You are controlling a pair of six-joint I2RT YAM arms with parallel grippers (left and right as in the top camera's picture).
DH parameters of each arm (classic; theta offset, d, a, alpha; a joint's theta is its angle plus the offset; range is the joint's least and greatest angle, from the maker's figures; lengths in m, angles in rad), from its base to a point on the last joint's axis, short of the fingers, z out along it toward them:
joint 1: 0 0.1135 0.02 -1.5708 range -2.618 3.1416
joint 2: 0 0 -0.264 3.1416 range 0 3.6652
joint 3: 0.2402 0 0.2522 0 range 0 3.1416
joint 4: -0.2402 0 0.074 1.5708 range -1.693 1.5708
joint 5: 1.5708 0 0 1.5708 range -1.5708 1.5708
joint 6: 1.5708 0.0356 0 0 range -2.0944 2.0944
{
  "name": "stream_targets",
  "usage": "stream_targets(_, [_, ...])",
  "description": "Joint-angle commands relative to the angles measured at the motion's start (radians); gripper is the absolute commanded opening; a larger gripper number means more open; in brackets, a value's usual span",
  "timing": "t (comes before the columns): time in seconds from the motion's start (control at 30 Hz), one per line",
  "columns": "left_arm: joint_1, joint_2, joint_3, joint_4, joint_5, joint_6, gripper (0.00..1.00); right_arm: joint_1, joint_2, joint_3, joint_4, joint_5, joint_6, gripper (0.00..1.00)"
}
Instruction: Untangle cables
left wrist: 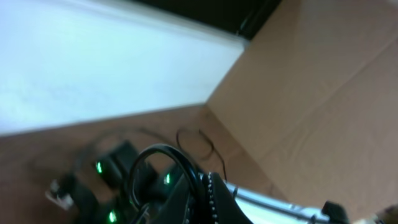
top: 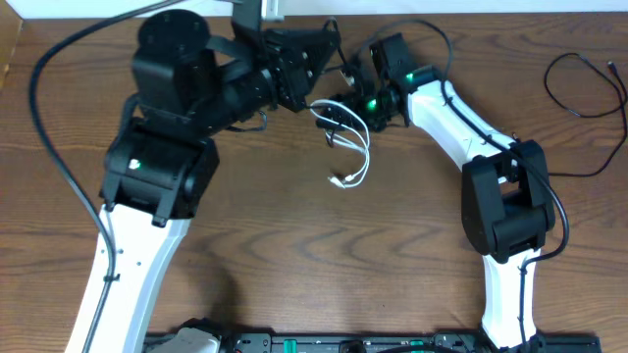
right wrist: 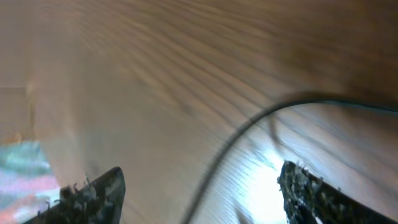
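Note:
The white cable (top: 355, 147) hangs in loops from between the two grippers, and its plug end lies on the wooden table (top: 294, 245). The black cable (top: 334, 118) is tangled with it near the top. My left gripper (top: 329, 49) is raised at the back. In the left wrist view its fingers (left wrist: 205, 193) are shut on a loop of the black cable (left wrist: 144, 160). My right gripper (top: 341, 103) is just right of the tangle. In the right wrist view its fingers (right wrist: 200, 171) are wide open, with a blurred black cable (right wrist: 242, 134) running between them.
Another thin black cord (top: 579, 93) lies loose at the back right of the table; it also shows in the left wrist view (left wrist: 202, 142). A cardboard wall (left wrist: 311, 93) stands behind it. Both arm bases stand at the front.

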Motion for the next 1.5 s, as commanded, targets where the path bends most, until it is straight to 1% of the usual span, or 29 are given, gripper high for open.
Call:
stream_targets(0.0, [0.08, -0.077, 0.027, 0.013, 0.006, -0.046, 0.07, -0.057, -0.009, -0.038, -0.001, 0.1, 0.116, 0.74])
stream_targets(0.03, [0.107, -0.089, 0.027, 0.009, 0.012, -0.06, 0.07, -0.08, -0.009, -0.038, 0.001, 0.056, 0.084, 0.75])
stream_targets(0.07, [0.121, -0.093, 0.027, 0.005, 0.014, -0.074, 0.07, -0.104, -0.012, -0.037, 0.014, -0.049, 0.011, 0.77])
stream_targets(0.1, [0.124, -0.093, 0.027, 0.004, 0.018, -0.078, 0.07, -0.131, -0.015, -0.036, 0.06, -0.251, -0.122, 0.79])
stream_targets(0.13, [0.124, -0.093, 0.027, -0.002, 0.021, -0.082, 0.07, -0.153, -0.016, -0.035, 0.116, -0.394, -0.187, 0.81])
stream_targets(0.23, [0.124, -0.08, 0.027, -0.003, 0.058, -0.092, 0.07, -0.17, -0.016, -0.034, 0.275, -0.631, -0.186, 0.84])
stream_targets(0.3, [0.124, -0.066, 0.027, -0.003, 0.061, -0.092, 0.07, -0.138, -0.015, -0.034, 0.339, -0.761, -0.185, 0.87])
stream_targets(0.4, [0.124, -0.055, 0.027, -0.003, 0.061, -0.096, 0.07, -0.066, -0.011, -0.039, 0.338, -0.783, -0.186, 0.88])
stream_targets(0.47, [0.124, -0.055, 0.027, -0.003, 0.061, -0.096, 0.07, -0.049, -0.009, -0.039, 0.338, -0.783, -0.185, 0.88])
stream_targets(0.6, [0.124, -0.055, 0.027, -0.013, 0.061, -0.095, 0.07, -0.028, -0.009, -0.039, 0.348, -0.784, -0.175, 0.84])
stream_targets(0.7, [0.124, -0.055, 0.027, -0.023, 0.061, -0.095, 0.07, -0.023, -0.009, -0.039, 0.347, -0.784, -0.174, 0.77])
stream_targets(0.8, [0.124, -0.055, 0.027, -0.025, 0.061, -0.095, 0.07, -0.031, -0.009, -0.039, 0.366, -0.783, -0.147, 0.76])
stream_targets(0.87, [0.124, -0.055, 0.027, -0.025, 0.062, -0.096, 0.07, -0.06, -0.009, -0.039, 0.442, -0.783, -0.071, 0.77])
stream_targets(0.93, [0.124, -0.055, 0.027, -0.025, 0.062, -0.102, 0.07, -0.087, -0.009, -0.039, 0.597, -0.784, 0.086, 0.77])
stream_targets(0.97, [0.124, -0.055, 0.027, -0.025, 0.062, -0.108, 0.07, -0.092, -0.009, -0.039, 0.648, -0.784, 0.132, 0.77])
stream_targets(1.03, [0.124, -0.055, 0.027, -0.026, 0.062, -0.108, 0.07, -0.096, -0.009, -0.039, 0.739, -0.787, 0.206, 0.78])
stream_targets(1.1, [0.124, -0.055, 0.027, -0.026, 0.062, -0.108, 0.07, -0.097, -0.009, -0.039, 0.807, -0.805, 0.247, 0.78])
stream_targets(1.2, [0.124, -0.055, 0.027, -0.027, 0.062, -0.107, 0.07, -0.094, -0.009, -0.039, 0.85, -0.865, 0.256, 0.77])
stream_targets(1.23, [0.124, -0.055, 0.027, -0.029, 0.062, -0.107, 0.07, -0.089, -0.009, -0.039, 0.871, -0.926, 0.254, 0.78])
stream_targets(1.27, [0.124, -0.055, 0.027, -0.032, 0.061, -0.107, 0.07, -0.085, -0.009, -0.039, 0.876, -0.94, 0.255, 0.78])
stream_targets(1.47, [0.124, -0.055, 0.027, -0.048, 0.061, -0.106, 0.07, -0.086, -0.009, -0.04, 0.871, -0.94, 0.252, 0.78])
